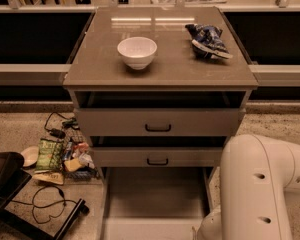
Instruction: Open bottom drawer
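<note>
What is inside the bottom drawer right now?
The bottom drawer shows only a bare tray floor. The white arm covers its right front corner, so anything there is hidden. The gripper is out of view.

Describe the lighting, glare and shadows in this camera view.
Camera view: warm, dim light overall; two glare streaks lie on the cabinet top behind the white bowl; deep shadow fills the gaps above the top drawer and middle drawer; the pulled-out bottom drawer is evenly lit; the white arm at lower right is brightest; the gripper is out of view.
</note>
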